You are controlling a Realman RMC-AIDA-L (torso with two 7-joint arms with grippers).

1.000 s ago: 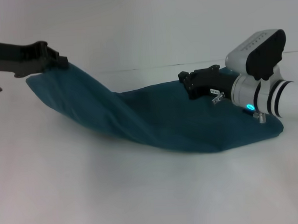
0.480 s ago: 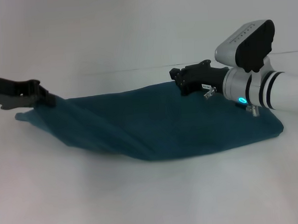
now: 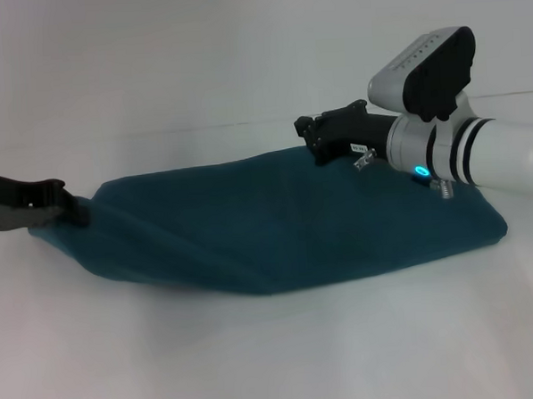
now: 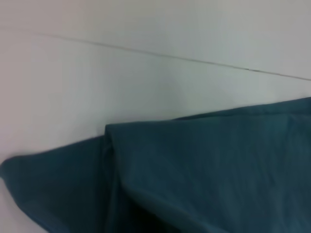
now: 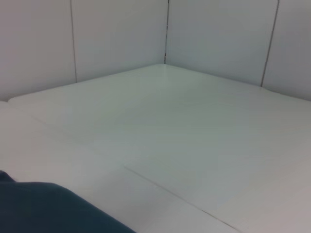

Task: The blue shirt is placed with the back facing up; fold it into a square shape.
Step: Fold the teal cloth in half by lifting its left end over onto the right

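Two arms reach over the blue shirt (image 3: 285, 221), which lies spread across the white table (image 3: 257, 352) as a low, wide heap with its plain side up. In the head view the cloth runs from the left side of the table to the right, its near edge curving toward the robot and its right end forming a blunt corner below the right arm.

At the left end the left gripper (image 3: 71, 214) hangs about a hand's width above the table surface, with the shirt's left corner caught at its tip; its fingers are closed on that bit of fabric, and the cloth slopes down from there in a soft ridge toward the middle. The left wrist view shows the shirt (image 4: 204, 170) close up, with a folded layer lying over another layer and a thin flap trailing out onto the white surface.

On the right, the right gripper (image 3: 310, 139) hangs at the far edge of the shirt, near the middle of its back border, with the white and black wrist and its lit blue ring behind it. Whether its claw is wide or narrow I cannot tell, since the tips are a dark mass against the cloth. The right wrist view shows mostly bare table and wall panels, with one small dark corner of the shirt (image 5: 43, 211) at the edge
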